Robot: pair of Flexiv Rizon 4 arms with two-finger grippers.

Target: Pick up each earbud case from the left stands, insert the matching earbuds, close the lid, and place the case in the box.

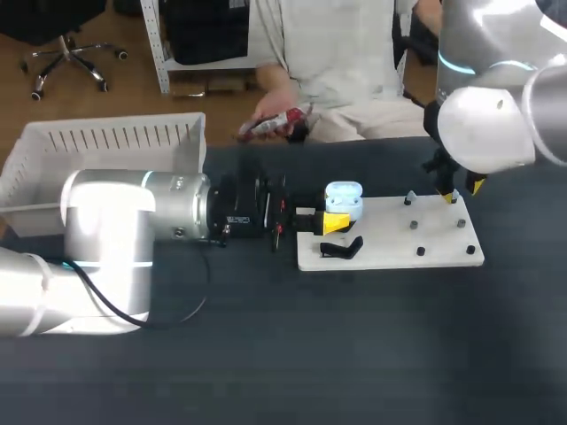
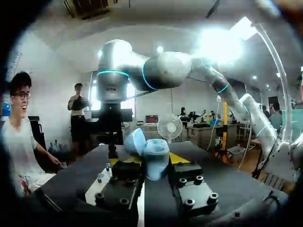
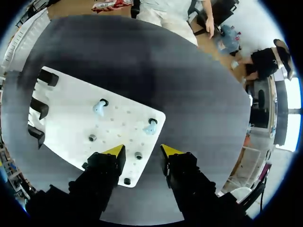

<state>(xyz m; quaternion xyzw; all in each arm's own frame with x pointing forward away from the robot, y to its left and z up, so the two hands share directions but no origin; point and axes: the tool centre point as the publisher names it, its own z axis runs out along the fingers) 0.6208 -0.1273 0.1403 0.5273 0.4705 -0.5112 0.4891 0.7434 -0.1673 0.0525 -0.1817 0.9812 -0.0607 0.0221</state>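
1. Dark matte table (image 1: 354, 336) carries a flat white board (image 1: 390, 252) with small pegs and black hooked stands (image 3: 40, 106).
2. Left gripper (image 2: 147, 165) is clamped on the earbud case (image 1: 344, 200), which sits between both fingers over the board's left end.
3. Case is glossy pale-blue plastic, rounded, with the lid hinged open.
4. Right gripper (image 3: 143, 151) is released, fingers apart, above the board's far right corner. Two pale-blue earbuds (image 3: 98, 109) sit on the board ahead of it.
5. Slotted white plastic box (image 1: 106, 142) stands at the table's far left.
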